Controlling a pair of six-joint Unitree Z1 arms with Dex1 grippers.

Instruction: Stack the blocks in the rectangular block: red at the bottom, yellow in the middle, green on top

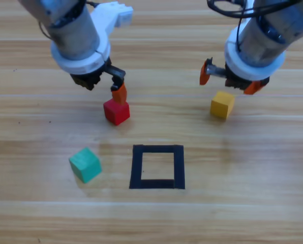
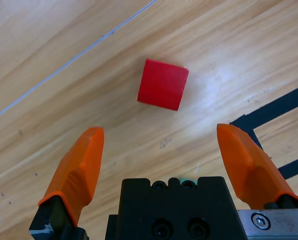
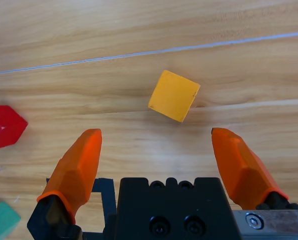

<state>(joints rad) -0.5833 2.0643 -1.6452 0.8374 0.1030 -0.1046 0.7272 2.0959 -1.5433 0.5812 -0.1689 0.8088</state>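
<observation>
The red cube (image 1: 116, 112) (image 2: 163, 84) lies on the wood just in front of my left gripper (image 1: 107, 87) (image 2: 160, 132), whose jaws are open and hover above and behind it, apart from it. Over the yellow cube (image 1: 222, 104) (image 3: 173, 95) my right gripper (image 1: 229, 81) (image 3: 156, 133) is spread open, holding nothing. The green cube (image 1: 85, 164) (image 3: 0, 220) rests at the lower left. The black tape square (image 1: 136, 166) (image 2: 274, 107) lies in the lower middle with bare wood inside.
Both arms come down from the top edge, left and right of the middle. The red cube (image 3: 4, 126) also shows at the left edge of the right wrist view. The wooden table (image 1: 253, 203) extends all round.
</observation>
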